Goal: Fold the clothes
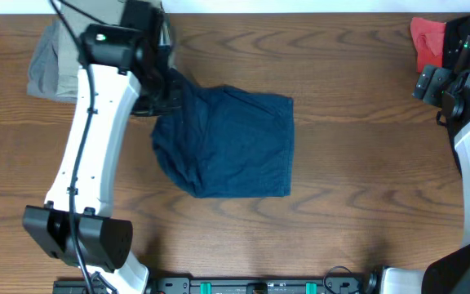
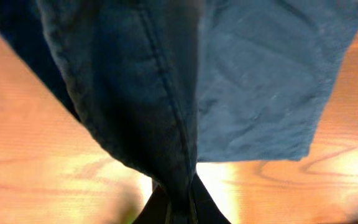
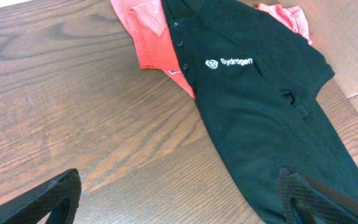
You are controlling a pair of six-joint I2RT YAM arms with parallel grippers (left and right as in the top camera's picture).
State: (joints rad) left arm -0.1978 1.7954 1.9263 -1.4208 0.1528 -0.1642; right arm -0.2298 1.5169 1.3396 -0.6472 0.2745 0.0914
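Left gripper [image 1: 158,91] pinches the navy shorts [image 1: 227,143] at their far-left corner, mid-table — draw that edge across low and taut (avoid bunching). Right gripper [image 3: 179,186] hangs spread, holding nothing, by the black shirt [image 3: 260,93].

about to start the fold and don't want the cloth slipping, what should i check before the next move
1. Grip: left jaws shut on the dark navy blue cloth shorts: ok, fabric is pinched between them.
2. Shorts lying flat: not ok, the left edge is rumpled.
3. Number of layers gripped: cannot tell.
4. Other arm free: ok, right jaws open and empty above the black buttoned polo shirt.
5. Landing room: ok, brown wooden table right of the shorts is bare.
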